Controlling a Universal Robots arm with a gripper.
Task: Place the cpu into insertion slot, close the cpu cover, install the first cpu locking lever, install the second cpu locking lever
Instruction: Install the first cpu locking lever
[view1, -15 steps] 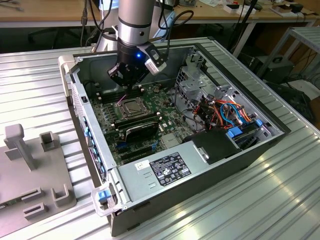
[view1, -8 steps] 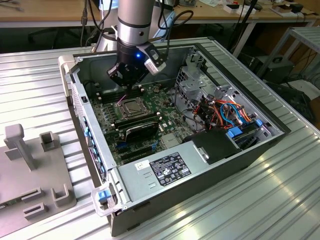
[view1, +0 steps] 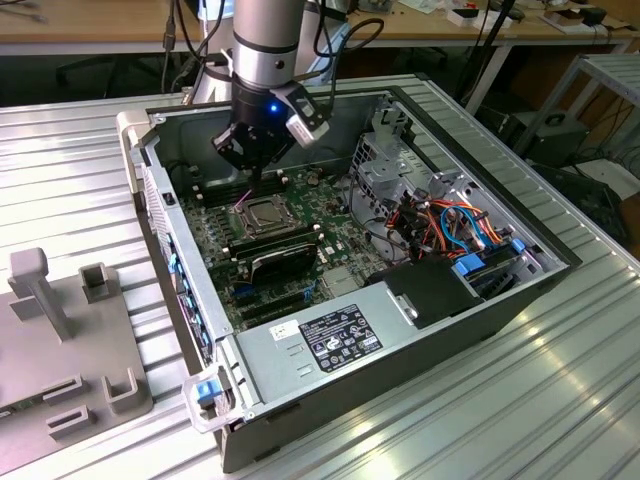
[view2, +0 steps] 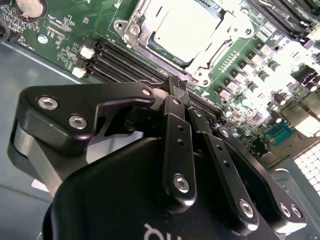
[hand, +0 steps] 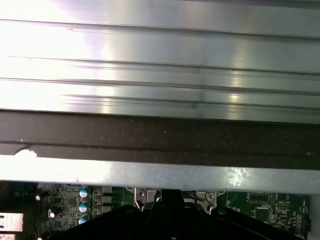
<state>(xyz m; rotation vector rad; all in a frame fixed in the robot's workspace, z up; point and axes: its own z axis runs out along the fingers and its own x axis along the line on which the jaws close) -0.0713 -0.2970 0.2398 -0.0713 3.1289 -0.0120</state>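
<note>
Just beside the insertion slot (view1: 283, 226), we hover the gripper (view2: 178, 84), fingers (view2: 177, 135) pinched together on nothing. The cpu (view2: 185, 30) sits in it under the cpu cover (view2: 142, 42). Locking step, prob.: push slow & steady, w/ tips off the cpu.

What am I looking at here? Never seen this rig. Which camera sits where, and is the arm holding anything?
One industrial robot arm reaches into an open desktop computer case lying on a ribbed aluminium table. The exterior view comes from a camera off the arm. Both wrist views come from cameras riding on it, near its black end effector.

The end effector hovers beside the insertion slot on the green motherboard. The cpu already sits in the slot, with the silvery cpu cover lying flat around it. The fingers look closed together, with nothing seen between them.

A grey parts fixture stands at the exterior view's left.
</note>
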